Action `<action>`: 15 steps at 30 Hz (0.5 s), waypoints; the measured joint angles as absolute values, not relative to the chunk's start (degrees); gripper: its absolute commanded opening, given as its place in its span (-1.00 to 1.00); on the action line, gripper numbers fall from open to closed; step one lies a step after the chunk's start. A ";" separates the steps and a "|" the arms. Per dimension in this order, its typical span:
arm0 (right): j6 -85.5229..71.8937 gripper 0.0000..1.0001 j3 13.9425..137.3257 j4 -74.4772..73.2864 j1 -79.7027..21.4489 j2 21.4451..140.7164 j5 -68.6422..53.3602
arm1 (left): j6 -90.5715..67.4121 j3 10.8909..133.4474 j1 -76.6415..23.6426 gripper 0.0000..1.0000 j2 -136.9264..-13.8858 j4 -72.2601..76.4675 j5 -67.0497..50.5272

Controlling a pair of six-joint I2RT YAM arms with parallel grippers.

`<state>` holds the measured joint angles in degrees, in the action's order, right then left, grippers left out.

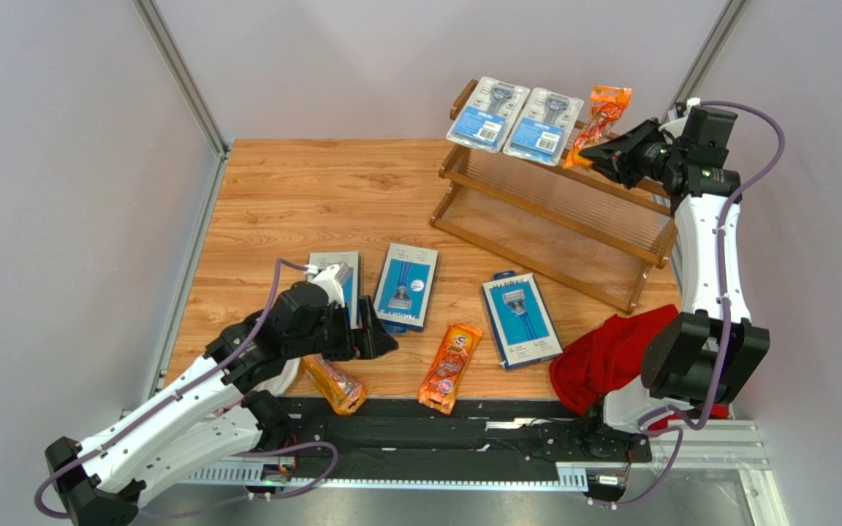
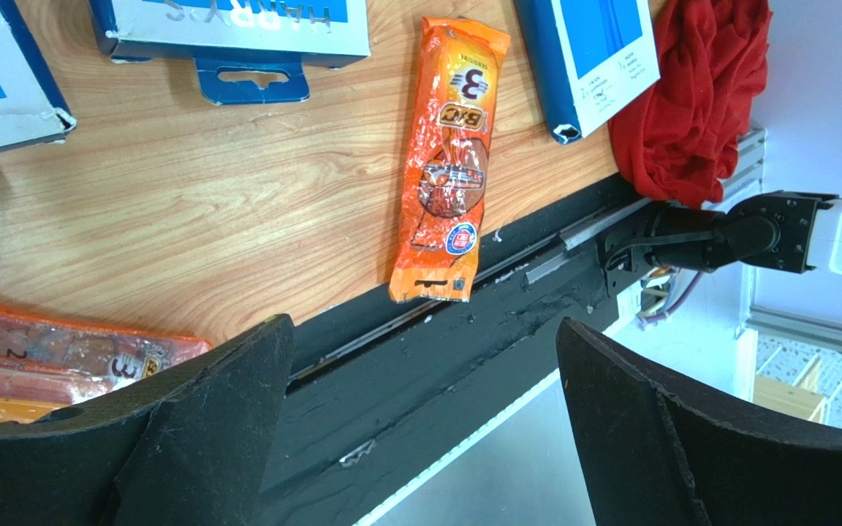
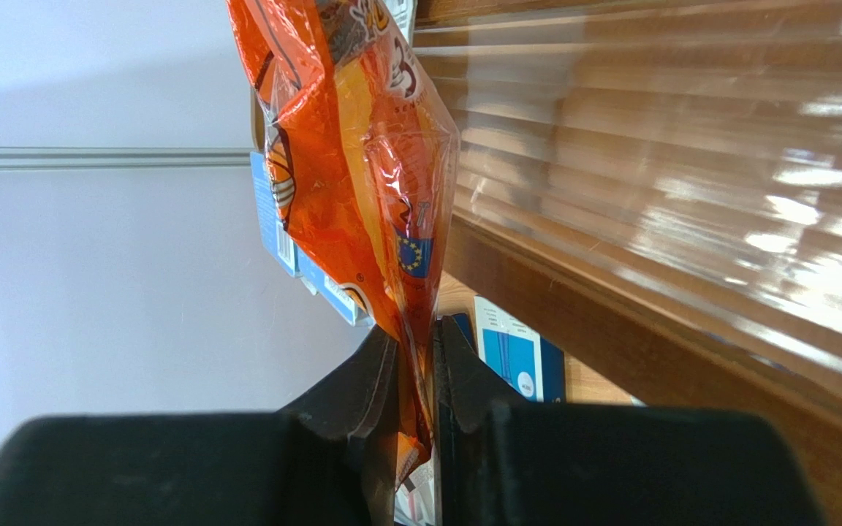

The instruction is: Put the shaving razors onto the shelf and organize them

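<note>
Razors: the right end effector [image 3: 414, 356] is closed thin on one end of an orange bag [image 3: 349, 164], whose long axis runs straight out from it, seemingly resting on the top tier of the shelf [image 1: 568, 203] just beside two blister packs [image 1: 488, 112]. Left end effector [image 2: 420, 340] gapes wide over the surface [image 2: 195, 208]; a second orange bag [image 2: 445, 164] lies lengthwise just ahead.

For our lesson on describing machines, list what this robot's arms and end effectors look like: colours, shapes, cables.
Both arms, the left arm and right arm, have white links joined by black joints. A lilac cable loops loosely along each. The left end effector and right end effector have matte black, wedge-shaped fingers. No markings are legible.
</note>
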<state>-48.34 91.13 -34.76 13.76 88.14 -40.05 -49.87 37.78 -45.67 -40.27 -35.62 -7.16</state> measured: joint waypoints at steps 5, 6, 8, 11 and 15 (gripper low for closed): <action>-48.69 -0.62 91.57 -34.44 13.76 88.84 -40.69 | -49.87 37.45 -45.67 0.95 -39.48 -36.25 -6.96; -48.73 -0.56 91.70 -34.28 13.76 88.99 -40.91 | -49.84 37.43 -45.67 0.95 -39.46 -36.38 -6.96; -48.95 -0.45 91.92 -34.02 13.76 89.34 -41.39 | -49.82 37.43 -45.67 0.94 -39.44 -36.62 -6.98; -49.47 -0.23 92.01 -33.71 13.76 89.84 -41.91 | -49.78 37.43 -45.67 0.94 -39.44 -36.95 -7.01; -49.60 -0.17 92.01 -33.56 13.78 90.02 -42.13 | -49.60 37.43 -45.67 0.94 -39.44 -37.76 -6.98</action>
<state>-49.60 92.01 -33.56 13.78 90.02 -42.13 -49.60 37.43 -45.67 -39.44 -37.76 -6.98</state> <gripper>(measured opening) 0.395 0.971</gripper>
